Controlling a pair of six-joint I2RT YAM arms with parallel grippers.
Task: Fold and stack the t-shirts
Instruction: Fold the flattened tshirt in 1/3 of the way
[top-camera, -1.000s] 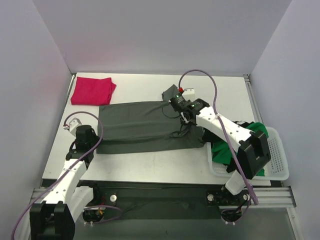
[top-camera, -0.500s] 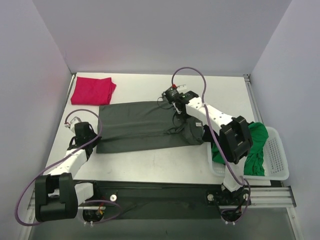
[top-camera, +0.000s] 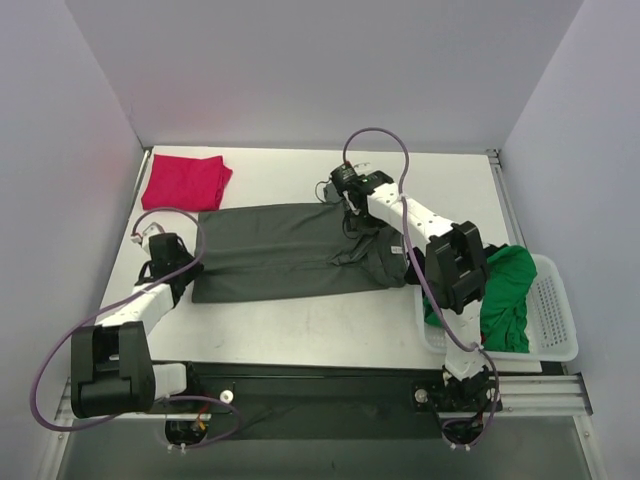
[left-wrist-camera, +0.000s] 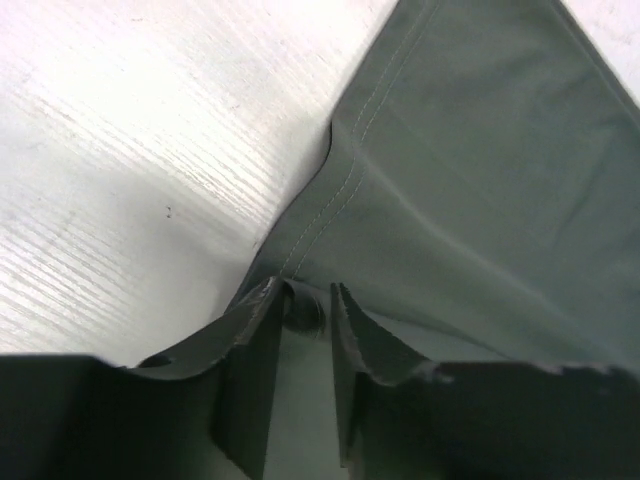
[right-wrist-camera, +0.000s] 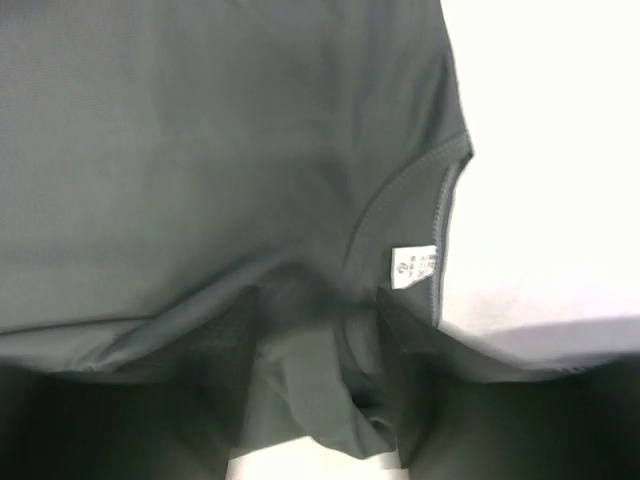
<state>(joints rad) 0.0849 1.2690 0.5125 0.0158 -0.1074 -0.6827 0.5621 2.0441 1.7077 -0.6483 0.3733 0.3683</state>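
Swung farther back, the right gripper (top-camera: 348, 208) now sits at the collar end of the dark grey-green t-shirt (top-camera: 285, 250), which lies spread on the table (top-camera: 300, 330).
White collar tag (right-wrist-camera: 412, 266) — print too small to read. Cloth bunches in its blurred jaws; the left gripper (left-wrist-camera: 302, 300) stands narrowly parted at the hem — whether either grips cannot be told.

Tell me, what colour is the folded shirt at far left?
The t-shirt is magenta-red, clearest in the top view.
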